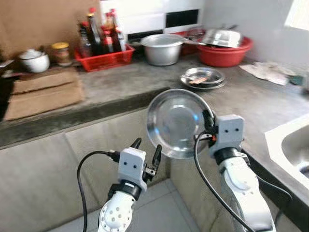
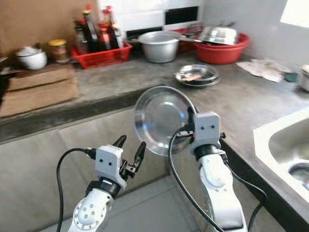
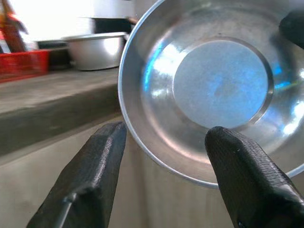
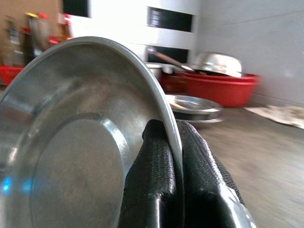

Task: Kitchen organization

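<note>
The right gripper (image 1: 208,126) holds a steel plate (image 1: 177,123) on edge in the air in front of the counter (image 1: 251,104), its jaws clenched on the plate's rim, one finger on each face. The left gripper (image 1: 146,153) hovers just below and beside the plate, jaws released and empty. The plate appears thin, rigid and light, with a smooth polished surface that is probably slippery; a rim pinch can let it pivot or slide, so a firm grip on the flared edge looks the soundest hold. Farther back on the counter lie a stack of similar plates (image 1: 203,77), a metal pot (image 1: 161,48) and a red basin (image 1: 223,50).
</note>
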You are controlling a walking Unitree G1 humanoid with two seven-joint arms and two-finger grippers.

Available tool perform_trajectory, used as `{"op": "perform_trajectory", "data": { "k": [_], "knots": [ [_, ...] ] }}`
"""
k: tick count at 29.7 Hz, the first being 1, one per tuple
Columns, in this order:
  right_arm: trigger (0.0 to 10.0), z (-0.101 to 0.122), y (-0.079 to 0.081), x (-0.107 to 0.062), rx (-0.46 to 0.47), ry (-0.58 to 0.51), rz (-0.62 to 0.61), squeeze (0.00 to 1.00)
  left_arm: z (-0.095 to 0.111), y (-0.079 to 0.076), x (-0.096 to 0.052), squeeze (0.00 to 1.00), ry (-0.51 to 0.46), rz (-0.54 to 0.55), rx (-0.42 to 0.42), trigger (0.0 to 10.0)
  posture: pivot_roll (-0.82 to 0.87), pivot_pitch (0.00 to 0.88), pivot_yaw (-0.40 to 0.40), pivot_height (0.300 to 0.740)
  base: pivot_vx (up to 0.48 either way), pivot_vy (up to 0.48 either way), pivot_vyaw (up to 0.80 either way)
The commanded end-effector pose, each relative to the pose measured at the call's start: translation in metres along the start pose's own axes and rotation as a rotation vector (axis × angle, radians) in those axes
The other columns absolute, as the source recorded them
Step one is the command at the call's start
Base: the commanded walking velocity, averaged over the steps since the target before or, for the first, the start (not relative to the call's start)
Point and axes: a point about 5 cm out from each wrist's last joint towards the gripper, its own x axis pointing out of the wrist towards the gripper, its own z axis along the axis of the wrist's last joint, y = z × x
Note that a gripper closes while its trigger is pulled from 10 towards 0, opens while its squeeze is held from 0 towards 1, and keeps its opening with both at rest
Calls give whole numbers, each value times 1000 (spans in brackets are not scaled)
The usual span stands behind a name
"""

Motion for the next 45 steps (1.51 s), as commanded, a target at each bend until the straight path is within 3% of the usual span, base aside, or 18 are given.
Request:
{"op": "perform_trajectory", "data": {
  "k": [1, 35, 45],
  "knots": [
    [0, 10, 6, 1, 22, -41, 13, 0, 0, 2, 1, 0, 6, 0, 2, 10000, 23, 47, -21, 740, 0, 371, -800],
    [0, 13, 9, 0, 23, -42, -7, 0, 0, 2, 0, 0, 11, -19, 2, 10000, 25, 48, -13, 740, 0, 368, -800],
    [0, 18, 5, 2, 7, -67, -53, 0, -1, -1, 0, 0, 17, -48, 21, 10000, 22, 42, -4, 740, 0, -29, -800]
  ]
}}
